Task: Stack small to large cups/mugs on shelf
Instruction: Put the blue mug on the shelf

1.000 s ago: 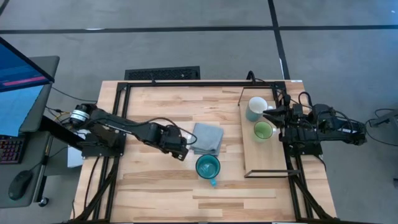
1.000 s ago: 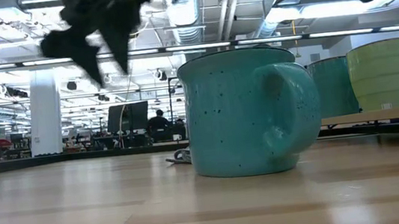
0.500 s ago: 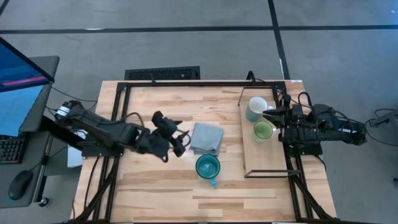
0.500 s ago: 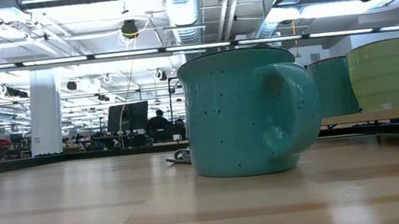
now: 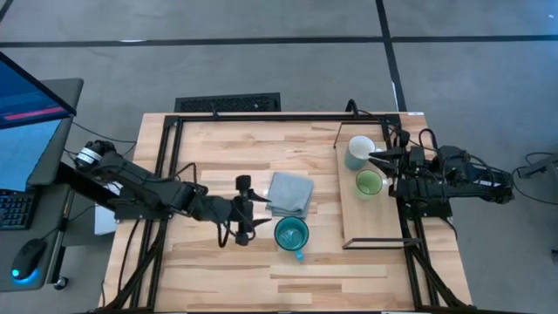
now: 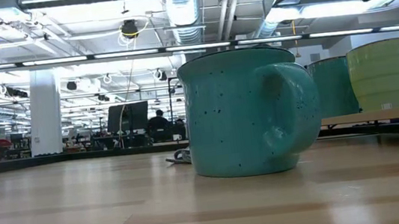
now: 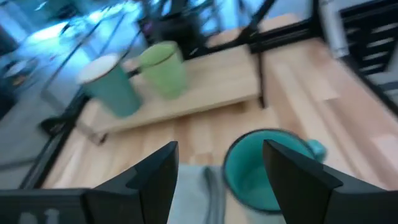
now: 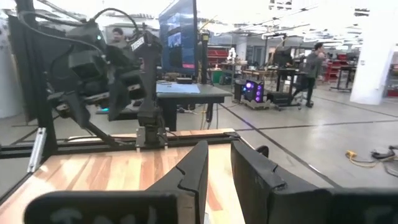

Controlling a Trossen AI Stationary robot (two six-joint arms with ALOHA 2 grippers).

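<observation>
Swung back since earlier, the left end effector [image 5: 241, 209], fingers spread and released, faces the upright speckled teal-blue mug [image 5: 291, 234] just ahead; its handle points toward the slatted wooden surface's [image 5: 218, 270] near edge.

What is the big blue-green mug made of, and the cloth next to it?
The teal mug looks like speckled enamel or glazed ceramic; the pictures cannot settle which. The signs are its smooth, slightly shiny wall and tiny dark flecks. The grey-blue cloth looks like soft woven fabric: it lies folded with rumpled edges and no shine. Both rest on the wooden tabletop, pale boards with visible grain.
</observation>
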